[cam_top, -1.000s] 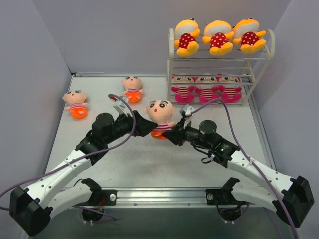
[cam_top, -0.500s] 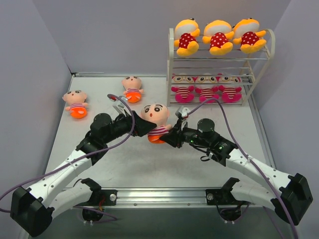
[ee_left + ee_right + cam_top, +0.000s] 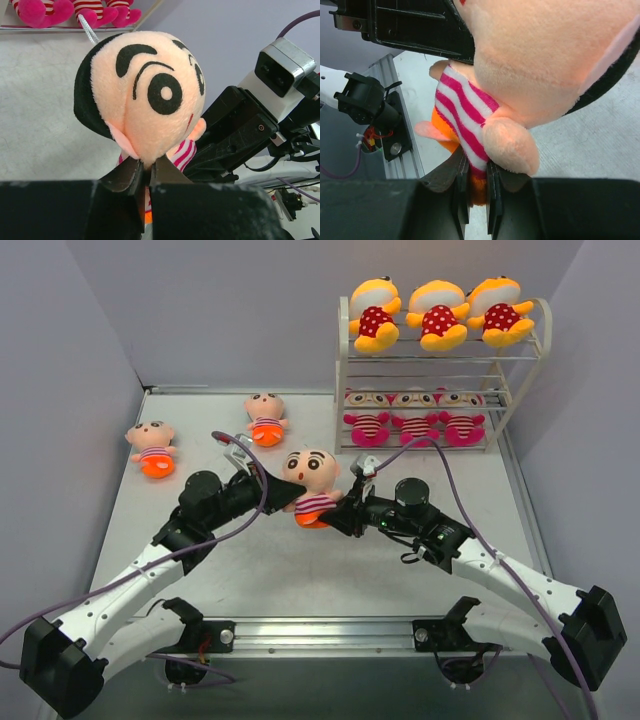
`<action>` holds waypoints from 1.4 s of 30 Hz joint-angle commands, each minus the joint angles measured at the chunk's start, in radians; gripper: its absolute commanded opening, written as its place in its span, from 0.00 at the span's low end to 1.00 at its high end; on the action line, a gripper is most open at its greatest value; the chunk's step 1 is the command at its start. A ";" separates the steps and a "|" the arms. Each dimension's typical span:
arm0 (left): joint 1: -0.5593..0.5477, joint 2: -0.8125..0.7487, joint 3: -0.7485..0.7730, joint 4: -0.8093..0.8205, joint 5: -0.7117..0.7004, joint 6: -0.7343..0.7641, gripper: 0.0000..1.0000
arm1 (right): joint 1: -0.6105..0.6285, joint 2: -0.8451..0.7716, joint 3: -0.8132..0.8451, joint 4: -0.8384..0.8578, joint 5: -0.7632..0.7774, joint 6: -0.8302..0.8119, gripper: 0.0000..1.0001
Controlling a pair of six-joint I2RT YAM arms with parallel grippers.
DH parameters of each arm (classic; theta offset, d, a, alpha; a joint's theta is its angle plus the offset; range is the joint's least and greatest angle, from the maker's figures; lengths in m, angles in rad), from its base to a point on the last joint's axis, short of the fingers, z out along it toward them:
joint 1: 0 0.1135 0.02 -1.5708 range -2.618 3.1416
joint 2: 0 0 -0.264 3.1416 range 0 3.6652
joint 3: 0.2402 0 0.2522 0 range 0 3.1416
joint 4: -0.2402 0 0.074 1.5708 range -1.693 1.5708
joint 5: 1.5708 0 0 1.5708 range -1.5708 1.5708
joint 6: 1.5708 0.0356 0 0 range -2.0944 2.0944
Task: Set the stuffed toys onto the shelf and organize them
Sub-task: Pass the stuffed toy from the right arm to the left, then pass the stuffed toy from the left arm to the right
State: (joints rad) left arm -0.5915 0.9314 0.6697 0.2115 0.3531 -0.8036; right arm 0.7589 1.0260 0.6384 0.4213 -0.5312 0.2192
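- Soft, even light fills the overhead view; the worktop looks pale grey, without glare.
- Shadows are faint, lying just under the arms and the held doll.
- Left wrist view: the doll's face is crisp, the left pincer dark and blurred.
- Right wrist view: the near plush is bright and slightly soft; the right pincer is shaded.

You can read no text, label, brand mark, number or sign in any view: none on any stuffed toy, the shelf or the bench.
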 commanded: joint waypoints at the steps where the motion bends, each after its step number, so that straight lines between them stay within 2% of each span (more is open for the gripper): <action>1: 0.005 -0.019 0.002 0.095 -0.008 0.000 0.03 | -0.006 -0.007 0.040 0.017 0.031 0.006 0.07; 4: 0.004 -0.014 0.002 0.097 -0.023 -0.003 0.02 | -0.004 -0.014 0.046 -0.015 0.071 0.005 0.34; 5: 0.004 -0.016 0.004 0.097 -0.034 -0.002 0.03 | -0.006 -0.018 0.052 -0.025 0.089 0.005 0.46; 8: -0.001 -0.023 0.005 0.077 -0.095 -0.003 0.03 | 0.000 -0.046 0.061 -0.065 0.166 0.002 0.65; 11: -0.005 -0.025 0.011 0.045 -0.159 -0.006 0.02 | 0.045 -0.081 0.078 -0.130 0.307 -0.010 0.73; 14: -0.016 -0.016 0.030 0.014 -0.222 -0.020 0.03 | 0.150 -0.107 0.098 -0.187 0.466 -0.032 0.76; 15: -0.022 -0.011 0.039 0.006 -0.233 -0.023 0.03 | 0.178 -0.115 0.106 -0.199 0.567 -0.035 0.76; 16: -0.027 -0.009 0.042 0.003 -0.247 -0.029 0.02 | 0.227 -0.119 0.107 -0.203 0.609 -0.034 0.77; 22: -0.086 0.018 0.070 0.003 -0.345 -0.017 0.02 | 0.318 -0.115 0.124 -0.217 0.815 -0.011 0.78; 30: -0.172 0.061 0.126 -0.044 -0.443 0.001 0.03 | 0.399 -0.035 0.132 -0.168 0.930 0.019 0.79; 42: -0.263 0.093 0.156 -0.032 -0.511 0.012 0.03 | 0.413 0.080 0.168 -0.156 1.063 0.131 0.74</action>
State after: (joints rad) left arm -0.8333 1.0195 0.7589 0.1429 -0.1535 -0.7994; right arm 1.1618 1.0859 0.7563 0.2211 0.4587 0.3130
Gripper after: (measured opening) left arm 0.066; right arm 0.748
